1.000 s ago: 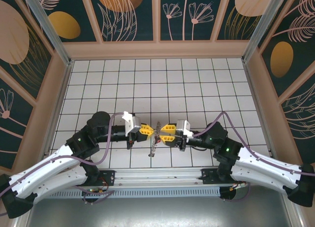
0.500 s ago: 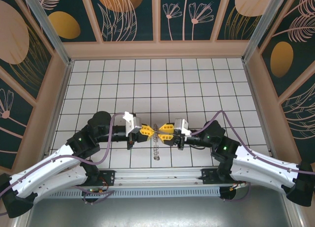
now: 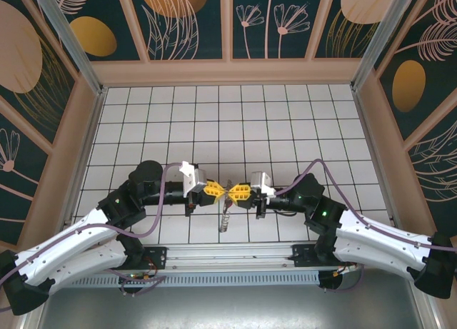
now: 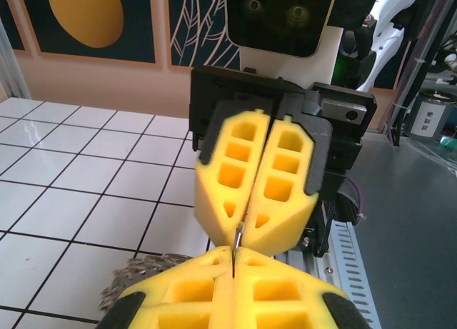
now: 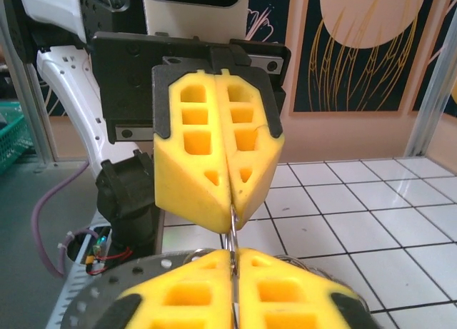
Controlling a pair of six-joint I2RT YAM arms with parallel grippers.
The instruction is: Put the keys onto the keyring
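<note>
Keyring (image 3: pixel 226 217) pinched by left pincer (image 3: pixel 221 193), right pincer (image 3: pixel 231 193), tips touching.

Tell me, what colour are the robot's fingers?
The fingers are bright yellow, clearest in the right wrist view.

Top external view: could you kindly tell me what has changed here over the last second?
The right gripper barely moved, its tips already at those of the left gripper. Its jaws, slightly apart before, closed, apparently on the wire of the keyring. The left gripper stayed shut on the keyring and hardly moved. The keyring's coil still hangs below the two.
</note>
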